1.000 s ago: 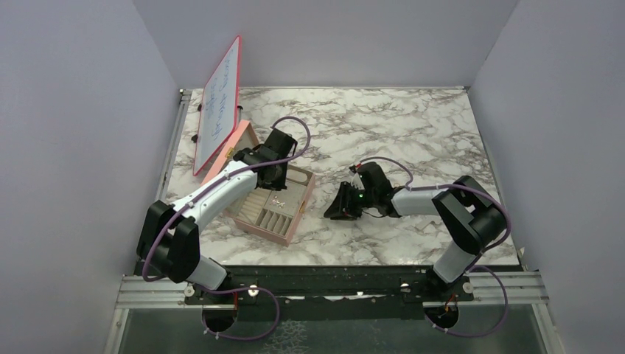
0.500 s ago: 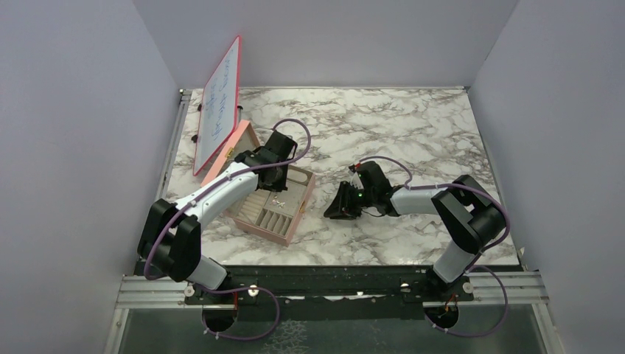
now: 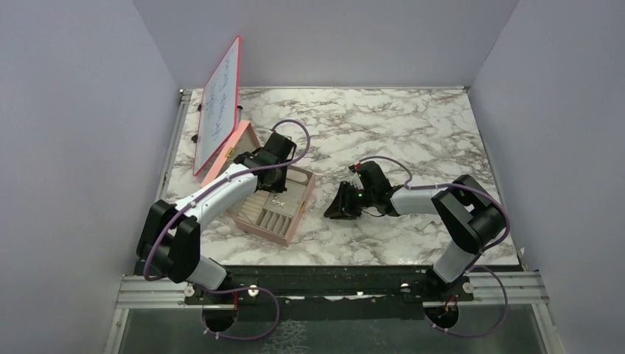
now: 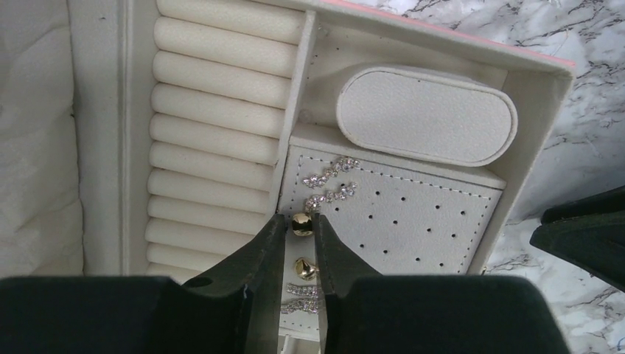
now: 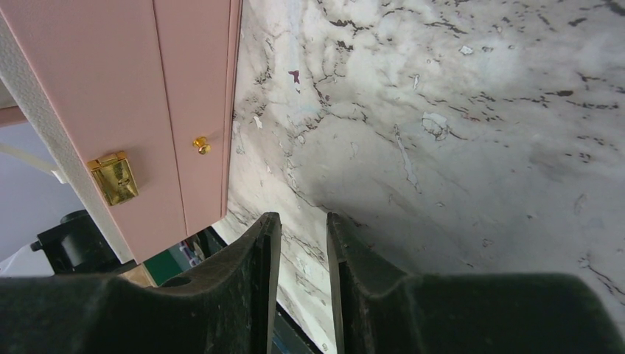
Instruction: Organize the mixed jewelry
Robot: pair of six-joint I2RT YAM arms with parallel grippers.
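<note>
1. The left claw (image 4: pixel 300 221) points down into the pink box (image 3: pixel 291 225). Its fingers stand a narrow gap apart with a gold stud (image 4: pixel 301 224) between the tips. I cannot tell whether they pinch it or only flank it.
2. The stud sits at the left edge of the perforated pad (image 4: pixel 413 221). The rest of the mixed jewelry (image 4: pixel 332 196) lies along that edge. Two silvery pieces (image 4: pixel 331 171) lie just beyond the tips. A second gold stud (image 4: pixel 304 267) and a further silvery piece (image 4: pixel 301 290) lie between the fingers.
3. Ring rolls (image 4: pixel 214 110) fill the compartment to the left of the pad, and an oval cushion (image 4: pixel 427 114) lies beyond it.
4. The left arm rises from its base at the near edge. Its white forearm slants toward the far side, with the wrist bent down over the box.
5. The right claw (image 5: pixel 304 217) is partly open and holds nothing. Its tips are low over the bare counter (image 5: pixel 442 147), facing the box's clasp (image 5: pixel 113 177).
6. The right arm folds at its elbow toward the counter's right edge, and the forearm stretches left, low over the counter.
7. The box sits on the left half of the counter. A whiteboard (image 3: pixel 220 103) leans near the far left corner.
</note>
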